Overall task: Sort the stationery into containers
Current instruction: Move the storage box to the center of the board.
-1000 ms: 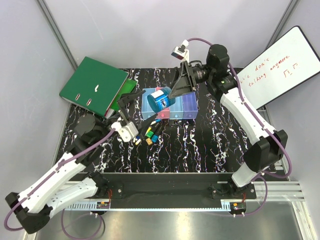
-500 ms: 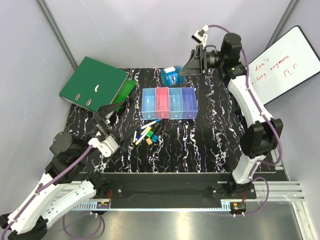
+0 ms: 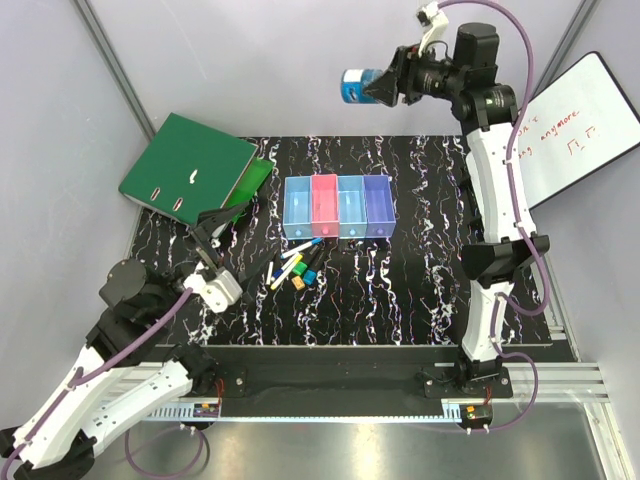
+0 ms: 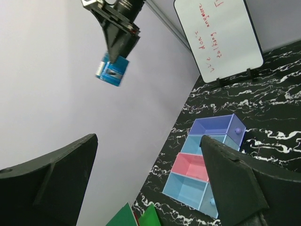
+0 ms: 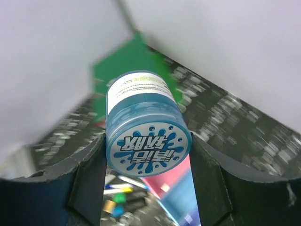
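Your right gripper (image 5: 148, 160) clenches one tin (image 5: 146, 122); only its wrist view shows the splash lid. Left gripper (image 4: 148, 139) gapes toward four bins (image 3: 338, 210).

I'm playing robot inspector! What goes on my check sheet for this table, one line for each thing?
Surface: black marbled table, no spills seen.
Job's things: row of four bins, all looking empty; pens and markers heaped on the table just in front of them; blue tin up in the air, past the table's far edge.
Clutter: green binder at the far left corner.
Grippers: right gripper shut on the blue tin; left gripper open, holding nothing.
Cables: purple cables run along both arms; no snag seen.
Surroundings: grey walls; whiteboard with red writing leaning on the right.
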`<state>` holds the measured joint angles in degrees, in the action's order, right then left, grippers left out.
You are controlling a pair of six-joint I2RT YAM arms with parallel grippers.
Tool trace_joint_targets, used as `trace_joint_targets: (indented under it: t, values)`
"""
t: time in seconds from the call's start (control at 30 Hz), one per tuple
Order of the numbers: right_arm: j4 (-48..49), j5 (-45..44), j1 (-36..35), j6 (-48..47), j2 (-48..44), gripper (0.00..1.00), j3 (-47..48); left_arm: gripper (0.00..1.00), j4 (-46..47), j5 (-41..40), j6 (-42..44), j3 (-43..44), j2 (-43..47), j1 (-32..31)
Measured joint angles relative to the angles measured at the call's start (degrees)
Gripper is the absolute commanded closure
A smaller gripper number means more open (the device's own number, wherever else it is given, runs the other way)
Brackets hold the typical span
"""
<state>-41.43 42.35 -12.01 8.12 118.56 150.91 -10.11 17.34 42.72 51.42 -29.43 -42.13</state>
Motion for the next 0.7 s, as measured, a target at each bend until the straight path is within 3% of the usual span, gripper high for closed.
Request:
trace_joint_targets:
  t: [0.33, 0.7]
  values:
    - [-22.32, -29.66, -0.52, -25.53, 0.61, 1.0, -17.59, 0.01, -4.5, -2.75, 2.51, -0.02, 2.67, 0.0]
    - [-29.53, -41.81, -7.8, -41.35, 4.07, 1.0, -12.04, 0.01, -5.33, -3.93, 2.89, -0.46, 4.09, 0.0]
